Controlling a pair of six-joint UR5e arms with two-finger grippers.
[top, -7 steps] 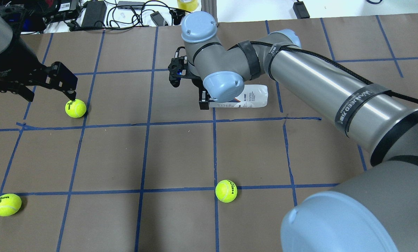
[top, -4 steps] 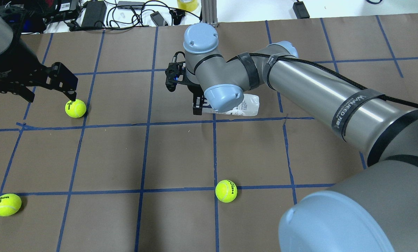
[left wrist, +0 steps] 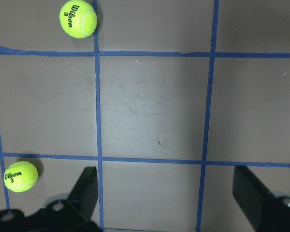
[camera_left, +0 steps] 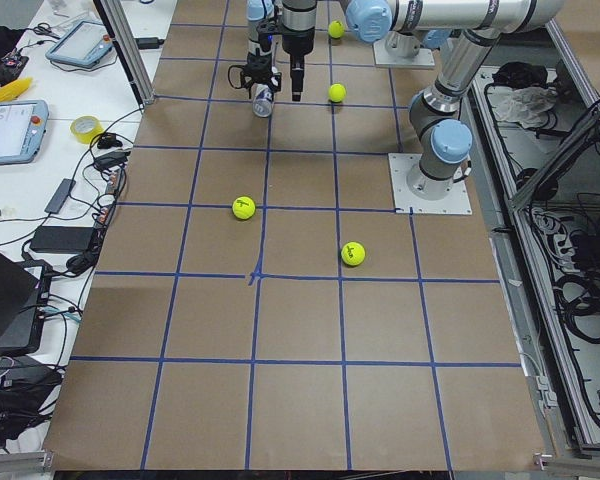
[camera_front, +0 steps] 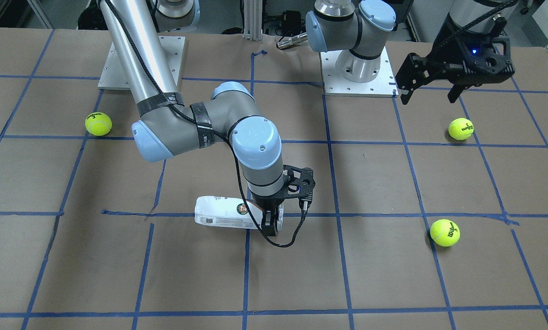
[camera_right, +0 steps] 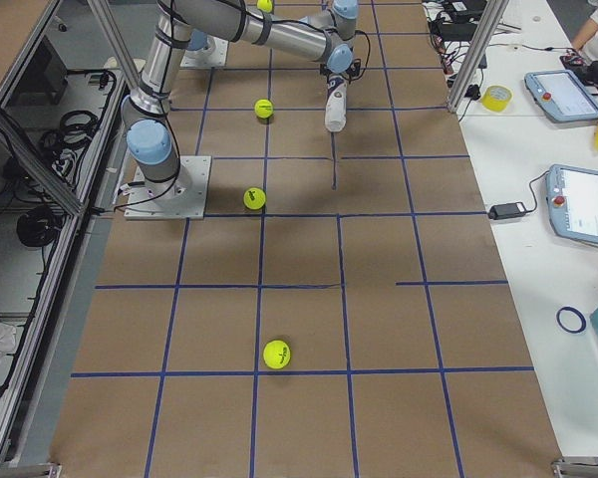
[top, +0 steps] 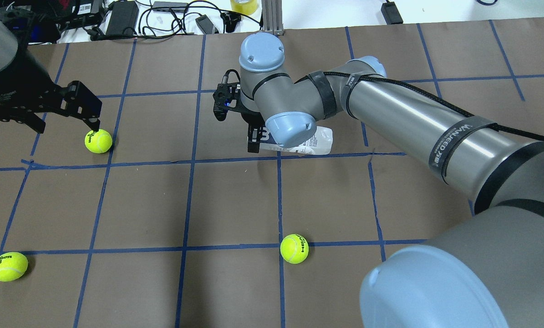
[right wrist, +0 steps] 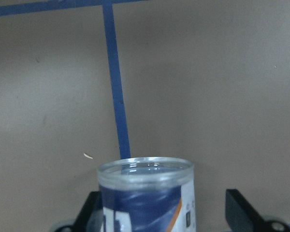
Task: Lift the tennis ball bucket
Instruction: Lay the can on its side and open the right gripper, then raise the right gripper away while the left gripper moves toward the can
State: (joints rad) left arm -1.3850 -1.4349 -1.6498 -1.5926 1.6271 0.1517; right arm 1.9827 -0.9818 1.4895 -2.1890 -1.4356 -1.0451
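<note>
The tennis ball bucket [camera_front: 218, 213], a clear tube with a white and navy label, lies about level, close over the brown paper. My right gripper [camera_front: 271, 224] is opening around it near its open end. In the overhead view the tube [top: 318, 139] sticks out to the right from under the wrist, with the gripper [top: 253, 139] at its left end. The right wrist view shows the open rim [right wrist: 145, 169] between the fingers. I cannot tell whether the closed end touches the table. My left gripper [top: 67, 125] is open and empty, hovering beside a tennis ball [top: 98, 140].
Two more tennis balls lie on the paper, one at the front left [top: 9, 266] and one at the front middle [top: 294, 248]. Cables and power bricks [top: 121, 18] lie beyond the table's far edge. The arm bases [camera_front: 356, 68] stand at the robot's side.
My right gripper has moved left and slightly toward the robot, carrying the tube with it; the tube's closed end has shifted left. The left arm and the balls have not moved.
</note>
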